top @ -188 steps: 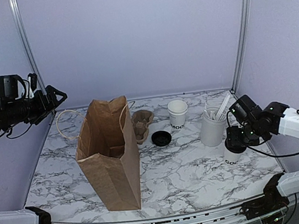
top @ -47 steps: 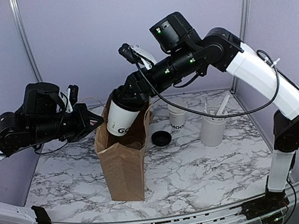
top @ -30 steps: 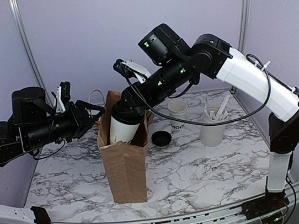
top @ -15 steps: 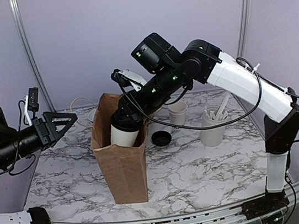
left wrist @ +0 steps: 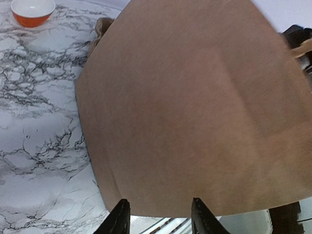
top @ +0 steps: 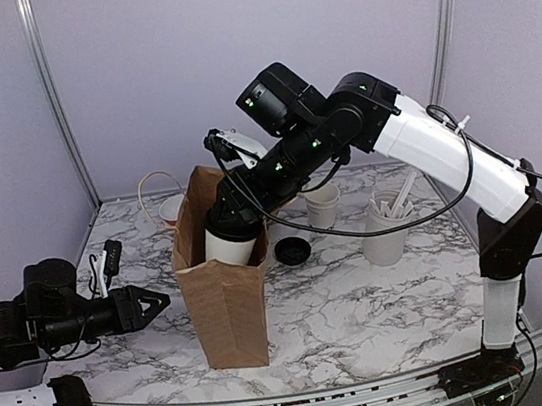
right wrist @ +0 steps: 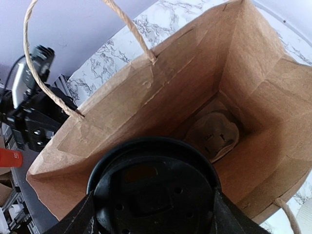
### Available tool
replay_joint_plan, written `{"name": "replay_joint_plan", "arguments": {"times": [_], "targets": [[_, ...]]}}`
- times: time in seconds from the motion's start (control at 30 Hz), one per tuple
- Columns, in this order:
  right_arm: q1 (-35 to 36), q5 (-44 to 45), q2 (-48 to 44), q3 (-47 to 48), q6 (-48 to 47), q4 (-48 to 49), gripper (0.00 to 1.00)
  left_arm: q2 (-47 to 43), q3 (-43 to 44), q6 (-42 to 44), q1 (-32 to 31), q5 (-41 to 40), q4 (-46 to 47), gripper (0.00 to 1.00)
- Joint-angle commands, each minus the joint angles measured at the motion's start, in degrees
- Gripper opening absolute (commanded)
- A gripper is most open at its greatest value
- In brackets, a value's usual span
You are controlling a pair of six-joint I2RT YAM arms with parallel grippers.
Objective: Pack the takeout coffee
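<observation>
The takeout coffee (top: 229, 245), a white paper cup with a black lid (right wrist: 153, 187), hangs tilted in the mouth of the upright brown paper bag (top: 227, 305). Its lower part is inside the bag. My right gripper (top: 235, 214) is shut on the cup just under the lid, and a dark finger (right wrist: 80, 219) shows at each side of the lid. A cardboard cup carrier (right wrist: 214, 136) lies at the bag's bottom. My left gripper (top: 152, 302) hovers low, left of the bag and apart from it. In the left wrist view the left gripper (left wrist: 158, 222) is open and empty, facing the bag's side (left wrist: 195, 107).
Stacked white cups (top: 323, 206), a loose black lid (top: 293, 250) and a tall white cylinder with utensils (top: 386, 229) stand right of the bag. An orange bowl (top: 169, 209) sits behind the bag at the left. The bag's rope handle (right wrist: 44, 83) arches over its left rim.
My left arm has pulled away from the bag's top and dropped low beside its left side. My right arm has lowered the cup a little deeper into the bag's mouth.
</observation>
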Motion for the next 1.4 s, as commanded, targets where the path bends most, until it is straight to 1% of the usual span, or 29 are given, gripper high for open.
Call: {"name": "replay_joint_plan", "arguments": {"times": [0.0, 0.27, 0.5, 0.67, 0.9, 1.1, 1.37], "targets": [[0.53, 1.62, 1.08, 2.96, 0.01, 0.12, 0.52, 1.58, -6.42, -1.42, -0.35, 2.03, 2.08, 0.42], [0.37, 1.79, 2.36, 4.42, -1.16, 1.44, 0.52, 6.41, -14.17, -1.74, -0.32, 4.71, 11.15, 0.40], [-0.25, 1.18, 2.55, 4.97, -1.47, 3.56, 0.52, 13.83, -17.37, -0.02, -0.34, 7.87, 18.92, 0.40], [-0.26, 0.53, 3.37, 5.64, -1.37, 4.60, 0.52, 20.12, -17.27, 1.15, -0.37, 10.07, 24.65, 0.40], [-0.26, 2.03, 3.87, 5.71, -1.53, 4.71, 0.52, 26.07, -15.61, 2.35, -1.29, 12.48, 30.91, 0.40], [-0.60, 3.28, 4.38, 5.66, -1.61, 3.58, 0.52, 32.04, -12.06, 3.70, -2.76, 13.46, 34.67, 0.40], [-0.94, 4.58, 4.93, 5.42, -2.17, 2.16, 0.52, 37.17, -7.81, 5.29, -4.26, 14.39, 36.50, 0.40]]}}
